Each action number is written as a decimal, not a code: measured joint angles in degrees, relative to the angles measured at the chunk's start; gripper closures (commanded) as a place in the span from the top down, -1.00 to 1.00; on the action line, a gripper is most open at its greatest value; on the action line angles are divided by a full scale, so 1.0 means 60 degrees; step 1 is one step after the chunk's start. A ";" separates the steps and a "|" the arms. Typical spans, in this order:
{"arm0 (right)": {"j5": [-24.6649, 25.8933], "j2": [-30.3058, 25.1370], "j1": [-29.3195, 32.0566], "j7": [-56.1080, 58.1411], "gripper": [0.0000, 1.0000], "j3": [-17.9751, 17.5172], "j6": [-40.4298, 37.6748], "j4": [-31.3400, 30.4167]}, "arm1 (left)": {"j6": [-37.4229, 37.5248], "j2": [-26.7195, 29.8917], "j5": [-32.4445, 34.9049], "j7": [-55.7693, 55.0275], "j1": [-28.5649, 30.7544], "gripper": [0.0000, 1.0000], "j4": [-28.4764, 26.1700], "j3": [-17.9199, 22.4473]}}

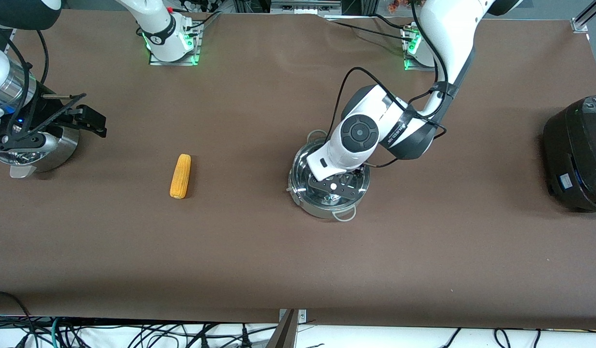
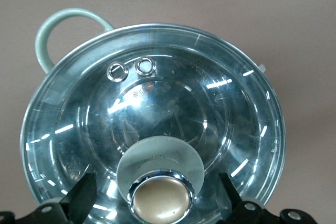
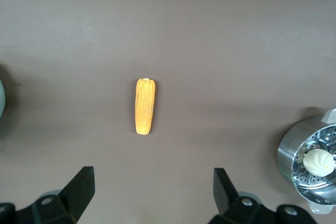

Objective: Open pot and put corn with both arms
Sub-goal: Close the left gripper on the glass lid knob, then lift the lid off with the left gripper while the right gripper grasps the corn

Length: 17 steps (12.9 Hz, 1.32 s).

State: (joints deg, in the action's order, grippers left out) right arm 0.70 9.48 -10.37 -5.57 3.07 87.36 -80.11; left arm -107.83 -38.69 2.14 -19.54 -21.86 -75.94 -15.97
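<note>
Over the pot (image 1: 329, 186), left pincer (image 2: 160, 195) spread around lid knob (image 2: 160, 198), right pincer (image 3: 152, 190) spread, waiting above table (image 1: 278, 251).

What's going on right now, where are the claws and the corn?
Left gripper open, straddling the lid knob of the pot. Right gripper open, hanging above the steamer bowl. Corn lies untouched on the table, path unobstructed.

open table around corn (image 1: 181, 176), unobstructed
</note>
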 measured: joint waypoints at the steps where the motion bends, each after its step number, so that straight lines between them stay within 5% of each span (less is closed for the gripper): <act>1: 0.0000 0.0000 0.0000 0.0000 1.00 0.0000 0.0000 0.0000 | 0.0000 -0.0006 0.0000 0.0000 -0.0006 1.00 0.0000 -0.0013; 4: 0.0000 0.0001 0.0000 0.0000 1.00 0.0000 0.0000 0.0000 | 0.0000 -0.0007 0.0000 0.0000 -0.0085 0.65 0.0001 -0.0038; 7: 0.0000 0.0001 0.0000 0.0000 1.00 0.0000 0.0000 0.0000 | 0.0010 -0.0008 0.0000 0.0002 -0.0164 -0.40 0.0000 -0.0043; 10: 0.0000 0.0002 0.0020 0.0000 1.00 0.0006 0.0000 0.0000 | 0.0103 0.0026 0.0104 0.0002 -0.0163 -0.81 0.0014 -0.0010; 17: -0.0002 0.0394 0.0083 0.0379 1.00 -0.0016 -0.0008 -0.0015 | 0.0556 0.0149 0.0108 -0.0184 -0.0174 -0.87 0.0178 -0.0051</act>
State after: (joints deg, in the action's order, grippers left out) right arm 0.69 11.85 -9.87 -3.30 2.97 87.32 -80.20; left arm -104.49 -37.80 2.79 -20.64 -22.90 -74.87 -16.28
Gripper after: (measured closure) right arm 0.000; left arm 0.498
